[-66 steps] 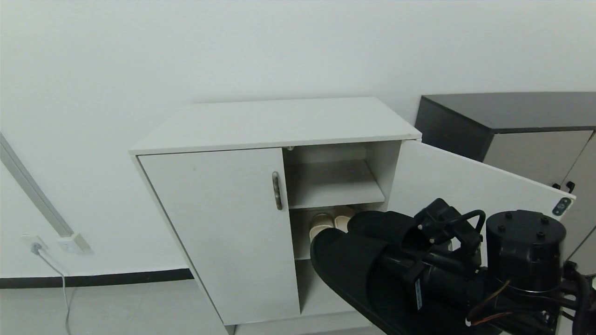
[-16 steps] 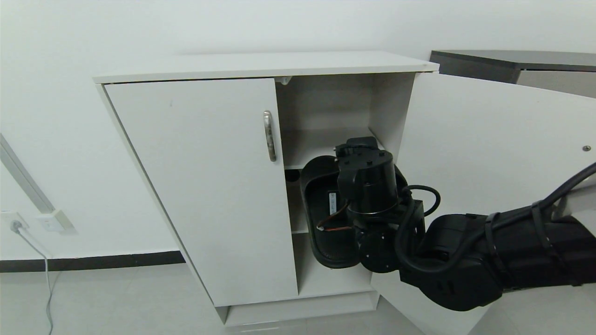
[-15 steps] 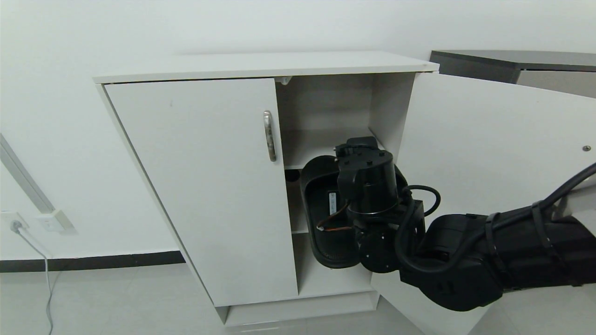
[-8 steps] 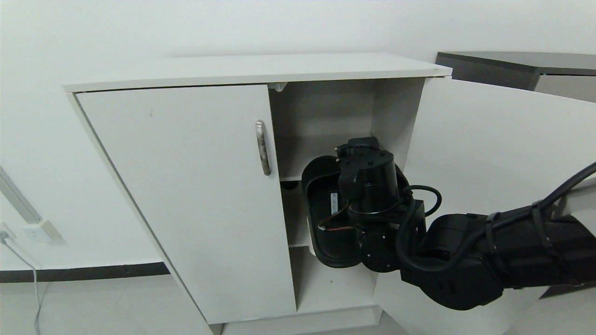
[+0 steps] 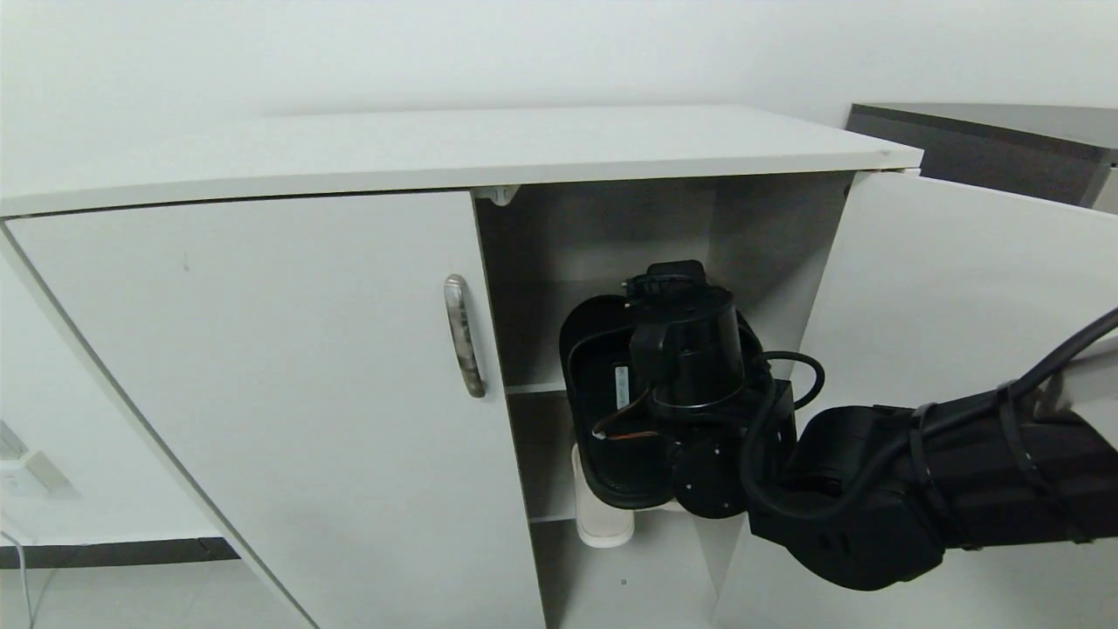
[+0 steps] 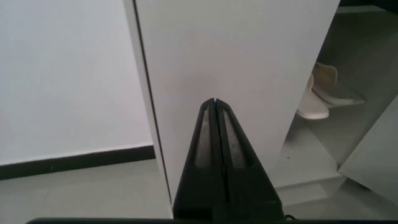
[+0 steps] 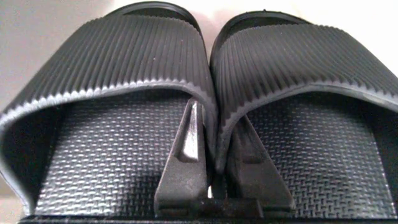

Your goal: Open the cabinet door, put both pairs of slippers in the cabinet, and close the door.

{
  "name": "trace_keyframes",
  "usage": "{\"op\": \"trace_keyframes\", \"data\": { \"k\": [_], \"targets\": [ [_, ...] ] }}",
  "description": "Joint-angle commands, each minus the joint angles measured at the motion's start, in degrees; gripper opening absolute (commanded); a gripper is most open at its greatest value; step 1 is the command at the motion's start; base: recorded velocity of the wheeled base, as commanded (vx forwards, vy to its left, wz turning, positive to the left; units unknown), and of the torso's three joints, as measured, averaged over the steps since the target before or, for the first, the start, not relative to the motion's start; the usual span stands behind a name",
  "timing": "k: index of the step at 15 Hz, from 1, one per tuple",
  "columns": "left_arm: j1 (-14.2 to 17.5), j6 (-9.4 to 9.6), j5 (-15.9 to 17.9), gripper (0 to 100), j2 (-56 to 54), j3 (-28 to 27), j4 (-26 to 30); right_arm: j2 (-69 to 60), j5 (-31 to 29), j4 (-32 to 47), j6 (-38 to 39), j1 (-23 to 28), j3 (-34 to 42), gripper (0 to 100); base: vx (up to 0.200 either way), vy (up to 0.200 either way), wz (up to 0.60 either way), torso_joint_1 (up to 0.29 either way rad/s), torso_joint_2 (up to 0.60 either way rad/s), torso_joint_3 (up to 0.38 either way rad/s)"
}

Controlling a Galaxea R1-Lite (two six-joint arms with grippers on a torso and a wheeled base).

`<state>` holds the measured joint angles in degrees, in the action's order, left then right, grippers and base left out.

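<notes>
Right wrist view: gripper [image 7: 216,127] pinches ribbed black slippers [image 7: 138,57].

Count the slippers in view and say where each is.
4. Two black slippers, side by side, are pinched in the right gripper at the cabinet opening. Two cream slippers sit inside it. Others may hide behind the shut door.

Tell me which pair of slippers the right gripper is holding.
The black pair, pinched together by the right gripper; the cream pair lies inside the cabinet, untouched.
</notes>
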<state>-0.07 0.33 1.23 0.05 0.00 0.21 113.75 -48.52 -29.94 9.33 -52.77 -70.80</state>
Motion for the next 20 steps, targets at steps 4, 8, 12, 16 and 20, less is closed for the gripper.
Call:
{"op": "trace_keyframes", "data": {
  "k": [4, 8, 12, 16, 20],
  "targets": [
    [-0.01, -0.07, -0.09, 0, 0.04, 0.00, -0.03, 1.03, 2.29, 0.94, -0.36, 2.24, -2.59, 0, 0.000, 0.000, 0.00, 0.000, 0.00, 0.000],
    [-0.01, -0.15, -0.09, 0, 0.04, 0.00, -0.03, 4.37, 5.19, 8.93, 0.25, 5.75, -11.29, 0, 0.000, 0.000, 0.00, 0.000, 0.00, 0.000],
    [-0.01, -0.15, -0.09, 0, 0.04, 0.00, -0.03, 9.65, 7.47, 14.21, 0.69, 7.60, -21.04, 0, 0.000, 0.000, 0.00, 0.000, 0.00, 0.000],
    [-0.01, -0.24, -0.09, 0, 0.04, 0.00, -0.03, 14.31, 9.67, 17.37, 0.78, 9.27, -29.92, 0, 0.000, 0.000, 0.00, 0.000, 0.00, 0.000],
    [-0.01, -0.24, -0.09, 0, 0.04, 0.00, -0.03, 16.33, 10.29, 17.81, 0.61, 11.20, -34.05, 0, 0.000, 0.000, 0.00, 0.000, 0.00, 0.000]
  ]
}}
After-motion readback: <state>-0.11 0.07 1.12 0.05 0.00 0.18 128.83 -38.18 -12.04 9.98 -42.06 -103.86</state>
